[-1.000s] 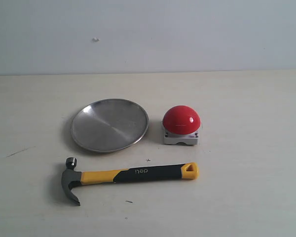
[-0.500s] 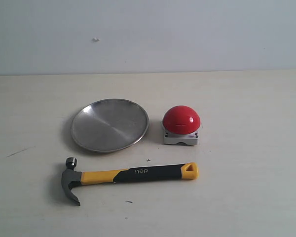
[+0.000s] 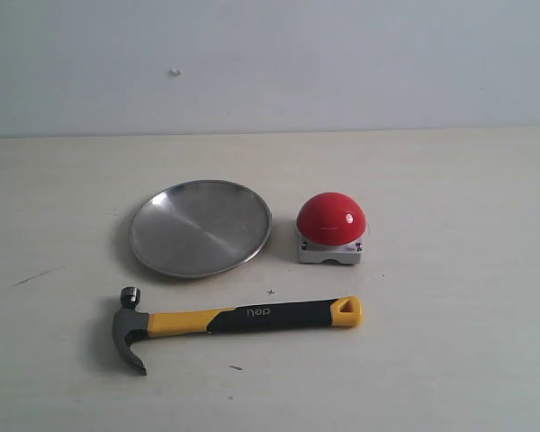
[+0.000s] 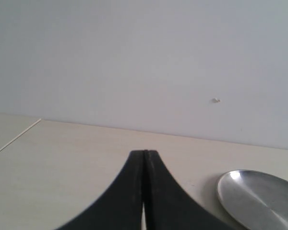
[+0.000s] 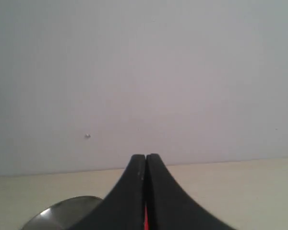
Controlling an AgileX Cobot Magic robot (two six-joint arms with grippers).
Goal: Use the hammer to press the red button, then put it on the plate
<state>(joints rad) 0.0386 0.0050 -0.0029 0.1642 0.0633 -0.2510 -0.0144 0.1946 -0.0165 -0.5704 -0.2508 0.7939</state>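
The hammer [image 3: 234,319] lies flat near the table's front, dark steel head at the left, yellow looped end at the right. Behind it the steel plate [image 3: 201,228] sits at left and the red button [image 3: 330,219] on its grey base at right. Neither gripper shows in the exterior view. In the left wrist view my left gripper [image 4: 144,153] is shut and holds nothing, with the plate [image 4: 259,196] off to one side. My right gripper [image 5: 146,156] is shut too, empty; a sliver of the red button [image 5: 145,219] shows in the slit between its fingers, and the plate [image 5: 62,211] peeks beside them.
A pale wooden table [image 3: 450,342] runs back to a plain light wall [image 3: 342,63]. A small dark scratch [image 3: 36,275] marks the table at far left.
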